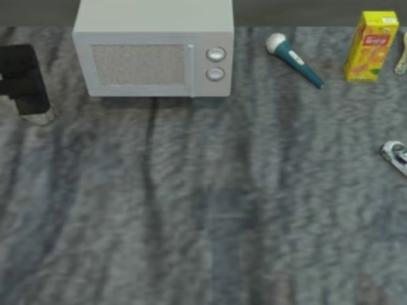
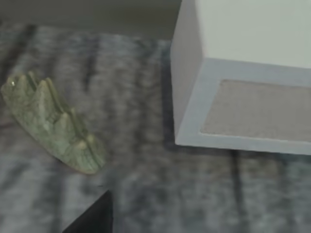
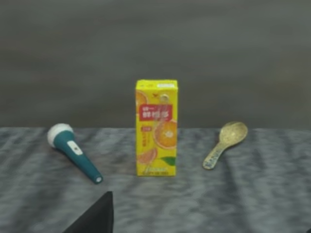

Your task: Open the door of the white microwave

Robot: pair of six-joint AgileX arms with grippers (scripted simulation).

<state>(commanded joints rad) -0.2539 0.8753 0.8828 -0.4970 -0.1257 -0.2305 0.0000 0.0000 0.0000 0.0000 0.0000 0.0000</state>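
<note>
The white microwave [image 1: 152,25] stands at the back left of the table, seen close in the left wrist view [image 2: 243,34]. Its door [image 1: 140,65] is shut flush, with the speckled grey window [image 2: 262,111] facing forward. A slim handle [image 1: 190,63] runs down the door's right edge, beside two silver knobs [image 1: 216,63]. My left gripper [image 1: 22,79] hangs at the table's far left, apart from the microwave; one dark finger [image 2: 95,218] shows well off centre, open and empty. My right gripper is outside the top view; its finger [image 3: 97,213] shows, open and empty.
A teal microphone [image 1: 296,60], a yellow juice carton [image 1: 371,46] and a spoon [image 1: 402,54] lie at the back right. A small white object [image 1: 395,155] sits at the right edge. A green jagged object [image 2: 53,124] lies left of the microwave.
</note>
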